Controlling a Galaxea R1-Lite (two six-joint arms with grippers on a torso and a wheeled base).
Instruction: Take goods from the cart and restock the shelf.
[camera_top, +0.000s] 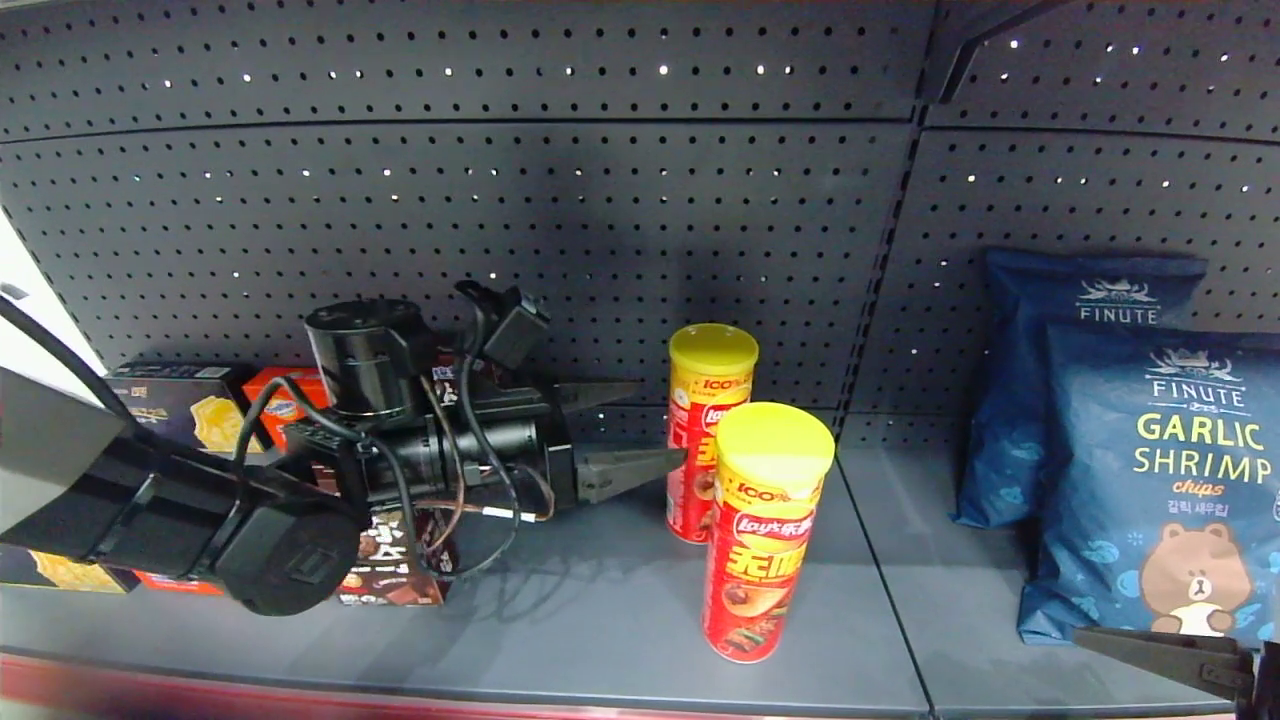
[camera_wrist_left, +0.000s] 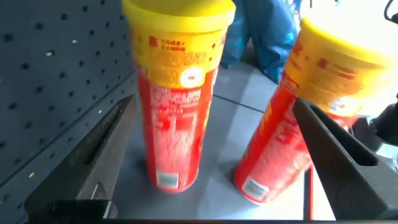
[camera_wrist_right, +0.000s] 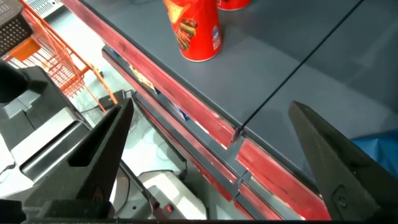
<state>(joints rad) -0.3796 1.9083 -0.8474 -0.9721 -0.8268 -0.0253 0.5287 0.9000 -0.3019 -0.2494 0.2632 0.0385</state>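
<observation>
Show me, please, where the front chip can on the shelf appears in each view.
Head view: the front chip can stands on the shelf, nearer its edge than the rear can.
Left wrist view: the front chip can is the one farther from the pegboard.
Right wrist view: the front chip can stands close to the red edge.
Shared landmark: the rear can.

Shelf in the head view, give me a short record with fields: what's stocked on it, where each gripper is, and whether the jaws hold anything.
shelf: grey deck, pegboard back
cans: two red, yellow-lidded, upright; rear can farther in, front can nearer the edge
left gripper: pointing at rear can, jaws open, empty
right gripper: at shelf's front edge, jaws open, empty
other stock: blue chip bags on the right, snack boxes behind left arm
cart: orange cart on floor below
</observation>
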